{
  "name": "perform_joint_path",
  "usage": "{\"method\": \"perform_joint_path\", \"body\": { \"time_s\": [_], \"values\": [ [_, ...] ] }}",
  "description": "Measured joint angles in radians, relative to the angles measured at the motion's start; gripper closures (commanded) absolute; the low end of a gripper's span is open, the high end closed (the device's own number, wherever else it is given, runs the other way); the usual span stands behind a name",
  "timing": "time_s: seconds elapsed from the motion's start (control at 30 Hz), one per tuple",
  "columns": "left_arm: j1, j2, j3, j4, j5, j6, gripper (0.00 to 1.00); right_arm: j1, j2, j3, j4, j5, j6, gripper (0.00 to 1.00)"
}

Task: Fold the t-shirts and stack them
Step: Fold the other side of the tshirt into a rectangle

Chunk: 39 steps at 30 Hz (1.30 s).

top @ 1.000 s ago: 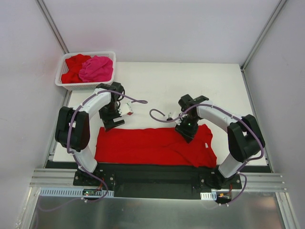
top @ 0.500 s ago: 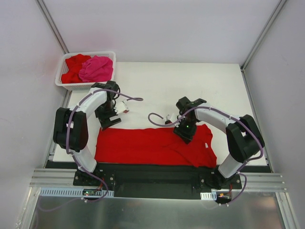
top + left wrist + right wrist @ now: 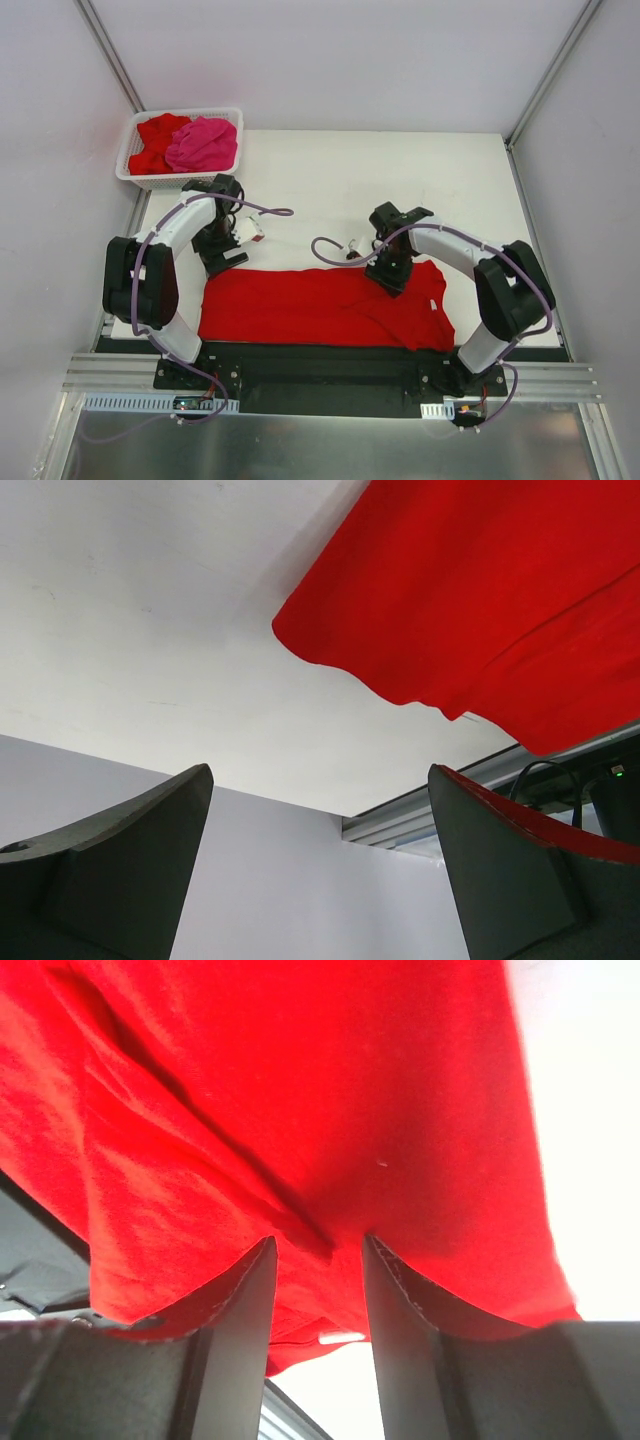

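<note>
One red t-shirt (image 3: 320, 305) lies spread flat along the table's near edge. Two more t-shirts, one red (image 3: 155, 140) and one hot pink (image 3: 203, 145), are bunched in the basket. My left gripper (image 3: 222, 262) hovers just beyond the flat shirt's far left corner, open wide and empty. In the left wrist view that corner of the red t-shirt (image 3: 480, 610) shows past the left gripper (image 3: 320, 772). My right gripper (image 3: 392, 277) is low over the shirt's right part. In the right wrist view the right gripper (image 3: 316, 1245) stands part open, with a crease of the red t-shirt (image 3: 300, 1130) between its tips.
The white lattice basket (image 3: 136, 178) stands at the far left corner of the white table (image 3: 400, 170). Grey walls close in both sides. A black rail (image 3: 320, 365) with the arm bases runs along the near edge.
My left gripper has drifted left, away from the shirt's middle toward its far left corner. The right gripper has stayed over the shirt's right part, its jaws barely changing.
</note>
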Motion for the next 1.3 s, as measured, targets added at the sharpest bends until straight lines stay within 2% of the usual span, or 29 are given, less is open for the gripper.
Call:
{"method": "perform_joint_path", "body": {
  "time_s": [0.13, 0.17, 0.23, 0.27, 0.3, 0.57, 0.83, 1.1, 1.3],
  "values": [
    [0.000, 0.000, 0.000, 0.000, -0.006, 0.000, 0.10, 0.000, 0.022, 0.000, -0.011, -0.016, -0.006, 0.60],
    [0.000, 0.000, 0.000, 0.000, -0.006, 0.000, 0.10, 0.000, 0.025, 0.000, -0.014, -0.018, -0.009, 0.70],
    [0.000, 0.000, 0.000, 0.000, -0.007, 0.000, 0.10, 0.000, 0.027, 0.000, -0.026, -0.026, -0.019, 0.83],
    [0.000, 0.000, 0.000, 0.001, -0.007, 0.000, 0.10, 0.000, 0.027, 0.000, -0.032, -0.031, -0.023, 0.96],
    [0.000, 0.000, 0.000, 0.001, -0.007, 0.000, 0.10, 0.000, 0.027, 0.000, -0.038, -0.035, -0.026, 0.99],
    [0.000, 0.000, 0.000, 0.002, -0.016, 0.002, 0.10, 0.006, 0.027, 0.042, -0.129, -0.077, -0.034, 0.99],
    [0.000, 0.000, 0.000, 0.006, -0.017, 0.006, 0.10, 0.030, 0.033, 0.137, -0.281, -0.204, -0.081, 0.99],
    [0.000, 0.033, 0.018, 0.010, -0.023, 0.008, 0.09, 0.034, 0.143, 0.182, -0.392, -0.341, -0.167, 0.99],
    [0.000, 0.055, 0.029, 0.013, -0.024, 0.008, 0.10, 0.091, 0.174, 0.195, -0.414, -0.398, -0.183, 0.99]
  ]
}}
